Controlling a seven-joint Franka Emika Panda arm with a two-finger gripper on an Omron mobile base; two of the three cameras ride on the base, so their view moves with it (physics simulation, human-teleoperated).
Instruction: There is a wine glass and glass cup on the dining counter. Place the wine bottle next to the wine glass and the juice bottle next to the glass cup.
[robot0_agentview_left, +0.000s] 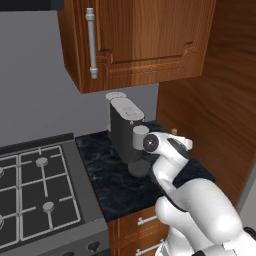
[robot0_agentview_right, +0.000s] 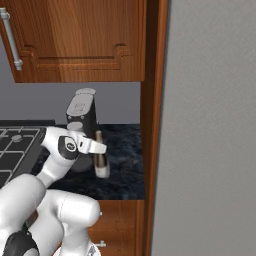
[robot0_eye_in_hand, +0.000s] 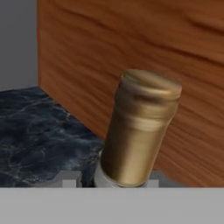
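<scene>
The wine bottle (robot0_agentview_right: 101, 161) stands upright on the small black counter (robot0_agentview_right: 125, 175), close to the wooden side panel (robot0_eye_in_hand: 144, 48). It is dark, with a pale label low on its body. Its tan-topped neck (robot0_eye_in_hand: 140, 131) rises large in the hand view, and its tip (robot0_agentview_left: 174, 131) peeks over the arm in the left base view. My gripper (robot0_agentview_right: 98, 148) reaches in at neck height and is open. Its fingertips (robot0_eye_in_hand: 69, 179) flank the bottle closely, with a sliver of gap on the left side. The wine glass, glass cup, juice bottle and dining counter are out of view.
A dark coffee machine (robot0_agentview_left: 125, 132) stands just behind and left of the bottle. The gas stove (robot0_agentview_left: 35, 190) adjoins the counter on the left. A wooden wall cabinet (robot0_agentview_left: 145, 40) hangs overhead. A tall wooden panel (robot0_agentview_left: 215, 100) and a grey wall (robot0_agentview_right: 210, 125) close off the right side.
</scene>
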